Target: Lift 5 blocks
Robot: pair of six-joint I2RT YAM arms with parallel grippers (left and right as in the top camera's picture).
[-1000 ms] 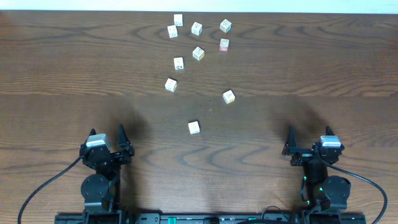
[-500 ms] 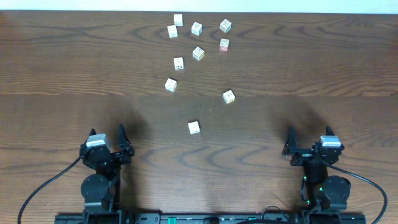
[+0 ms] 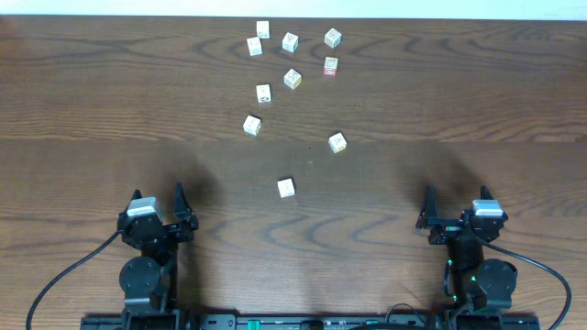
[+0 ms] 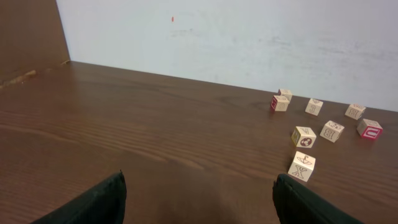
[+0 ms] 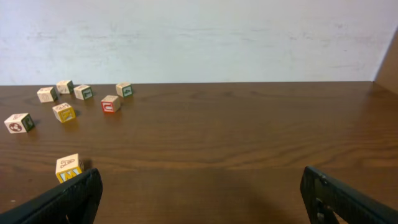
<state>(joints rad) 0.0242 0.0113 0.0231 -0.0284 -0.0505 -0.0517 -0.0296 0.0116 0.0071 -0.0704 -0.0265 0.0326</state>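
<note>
Several small cream blocks lie scattered over the far middle of the wooden table (image 3: 83, 101). The nearest block (image 3: 286, 188) sits alone at the centre, and one with a red face (image 3: 330, 65) lies further back. My left gripper (image 3: 158, 198) rests open near the front left, well short of every block. My right gripper (image 3: 456, 200) rests open at the front right. In the left wrist view the open left gripper (image 4: 199, 200) frames bare wood, with a block marked X (image 4: 302, 167) ahead to the right. In the right wrist view the open right gripper (image 5: 202, 200) is empty, and a yellow-faced block (image 5: 69, 168) sits by its left finger.
A pale wall (image 4: 249, 37) runs along the table's far edge. Black cables (image 3: 64, 275) trail from both wrists at the front edge. A brown panel (image 4: 31, 31) stands at the far left corner.
</note>
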